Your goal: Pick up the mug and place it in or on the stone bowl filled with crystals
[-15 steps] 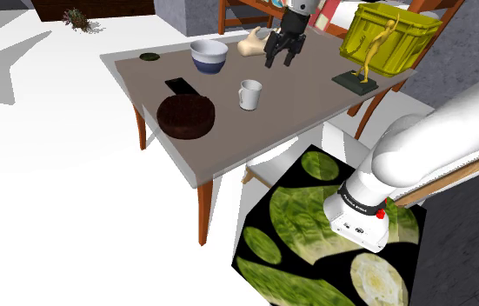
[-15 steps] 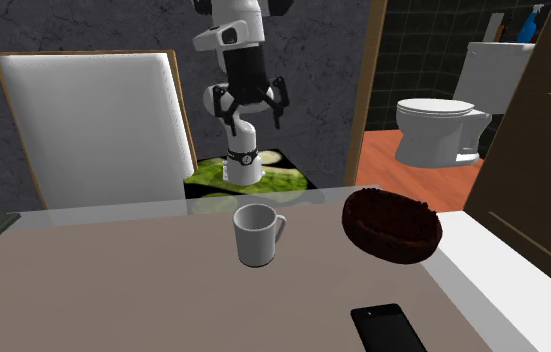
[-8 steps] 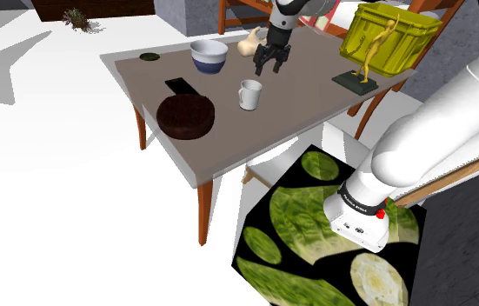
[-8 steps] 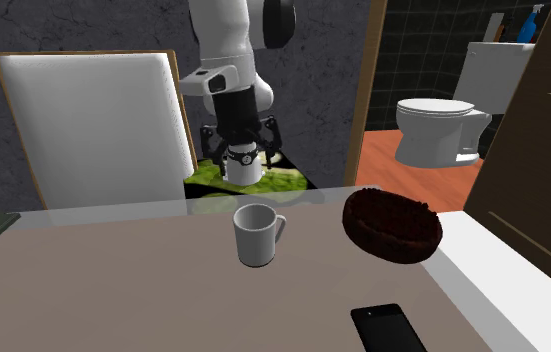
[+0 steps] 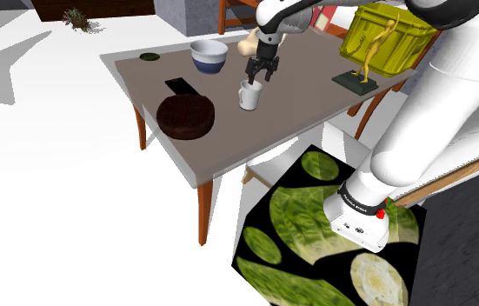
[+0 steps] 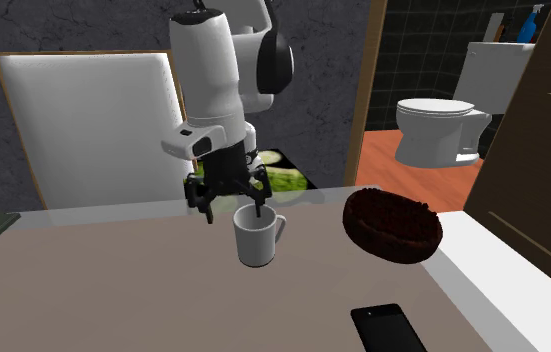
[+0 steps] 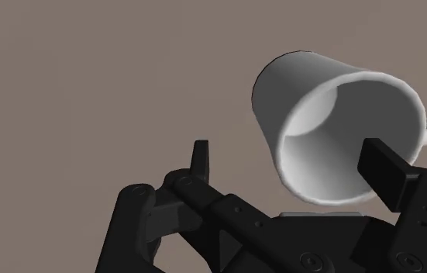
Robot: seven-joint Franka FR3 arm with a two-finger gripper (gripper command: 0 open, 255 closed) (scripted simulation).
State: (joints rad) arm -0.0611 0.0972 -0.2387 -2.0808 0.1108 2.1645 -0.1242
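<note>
Grey-brown table on reddish wood legs stands on a plain white floor, with a wood chair behind it. In the second exterior view, a rough dark grey wall backs a wood-edged white panel. A wood door frame opens onto a dark-tiled room with orange flooring and a white toilet.

bright, even light; hard grey shadows fall across white floor, shoulder view's left.
</note>
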